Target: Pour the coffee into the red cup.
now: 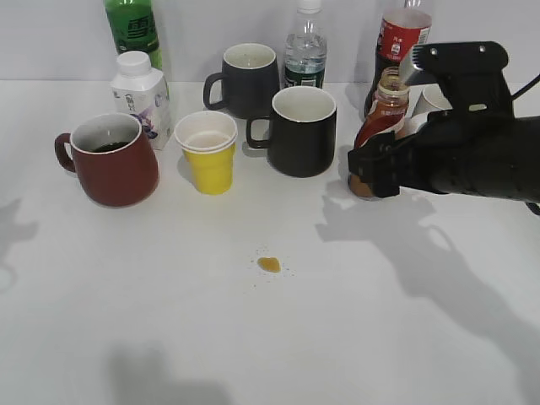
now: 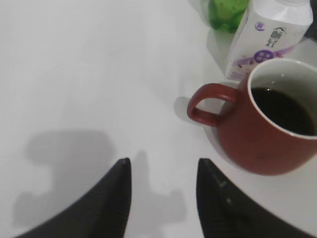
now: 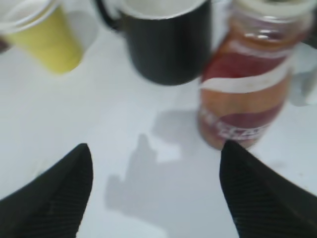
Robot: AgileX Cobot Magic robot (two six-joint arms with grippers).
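Observation:
The red cup (image 1: 114, 164) stands at the left of the table with dark liquid inside. In the left wrist view it (image 2: 257, 141) is right of and beyond my left gripper (image 2: 164, 166), which is open, empty and apart from it. The coffee bottle (image 1: 384, 118) stands upright and uncapped at the right, its middle hidden by my right gripper (image 1: 375, 173). In the right wrist view the bottle (image 3: 245, 89) stands just beyond the right fingertip, not between the jaws. My right gripper (image 3: 156, 148) is open and empty. My left gripper is out of the exterior view.
A black mug (image 1: 302, 131), a grey mug (image 1: 249, 80), a yellow paper cup (image 1: 208, 156), a white carton (image 1: 139, 93), a green bottle (image 1: 133, 29), a water bottle (image 1: 305, 51) and a cola bottle (image 1: 401, 38) stand along the back. A small brown spill (image 1: 268, 264) lies mid-table.

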